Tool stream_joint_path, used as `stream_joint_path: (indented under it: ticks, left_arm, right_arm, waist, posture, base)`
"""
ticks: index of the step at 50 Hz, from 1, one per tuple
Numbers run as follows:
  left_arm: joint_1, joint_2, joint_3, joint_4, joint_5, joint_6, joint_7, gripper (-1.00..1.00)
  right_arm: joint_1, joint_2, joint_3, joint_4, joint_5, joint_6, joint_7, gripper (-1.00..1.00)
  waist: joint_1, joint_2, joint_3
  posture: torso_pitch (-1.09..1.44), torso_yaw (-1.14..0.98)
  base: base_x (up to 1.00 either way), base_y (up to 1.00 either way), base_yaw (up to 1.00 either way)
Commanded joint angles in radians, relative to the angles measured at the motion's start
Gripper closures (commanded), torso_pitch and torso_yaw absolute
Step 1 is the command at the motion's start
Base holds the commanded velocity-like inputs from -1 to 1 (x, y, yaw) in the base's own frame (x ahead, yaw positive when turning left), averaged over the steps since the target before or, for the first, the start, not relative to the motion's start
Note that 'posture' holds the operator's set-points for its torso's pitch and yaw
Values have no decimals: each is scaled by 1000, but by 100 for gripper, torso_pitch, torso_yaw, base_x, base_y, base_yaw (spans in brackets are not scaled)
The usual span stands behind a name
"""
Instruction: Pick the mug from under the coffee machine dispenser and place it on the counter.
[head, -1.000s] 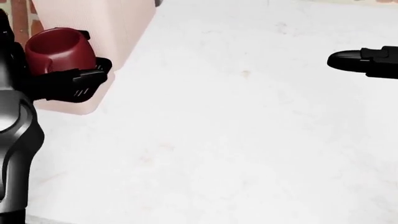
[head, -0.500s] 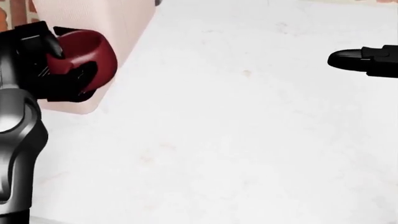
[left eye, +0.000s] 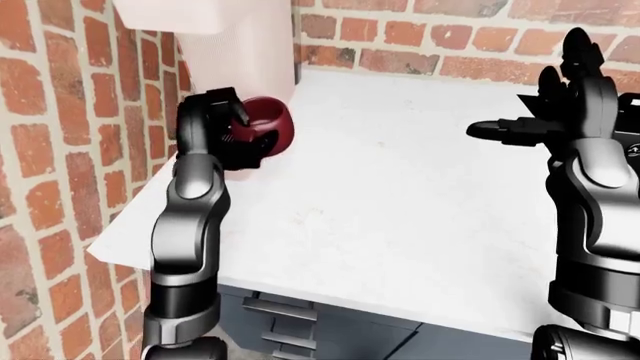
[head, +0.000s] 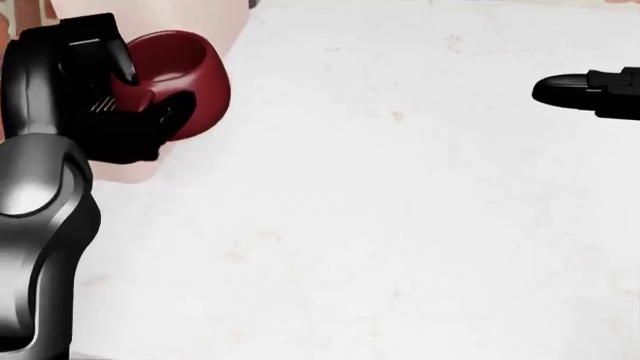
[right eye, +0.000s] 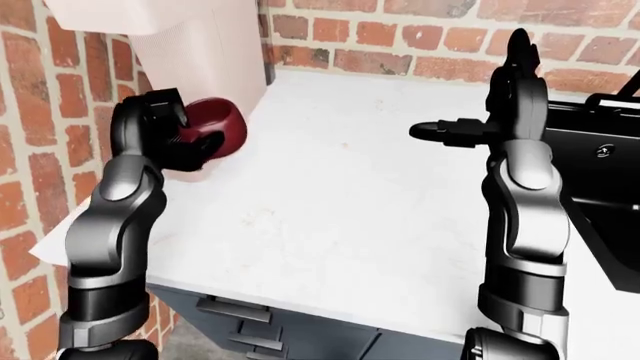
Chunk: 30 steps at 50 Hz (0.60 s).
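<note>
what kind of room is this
Most likely a kitchen: a white counter against a brick wall, grey drawers beneath, and a pale coffee machine by the left hand's red mug.

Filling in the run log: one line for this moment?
left hand: shut on mug, tilted, lifted | right hand: open, idle | counter: mug not placed

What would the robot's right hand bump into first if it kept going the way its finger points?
Probably nothing close. The right hand points toward the view's left, above the bare counter. Far along that line stands the coffee machine, though depth is hard to judge.
</note>
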Motion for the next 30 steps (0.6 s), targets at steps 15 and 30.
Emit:
stream_joint_path:
  ticks: [15,30]
  left_arm:
    - [-59,-64,-44,-146,5,46,-17,100]
    - [-11,-148,-111,-180,37,30,-53,100]
  right_arm:
    - [-31,-20,-14,-37,-1,-28,-1,-100]
    - [-38,-25,-15,-31,2,-29,-2,-100]
  waist:
    - [2,-10,-26]
    - [5,-18,-26]
  posture:
    - [0,0]
    - [0,0]
  base:
    - [0,0,0]
    - [0,0,0]
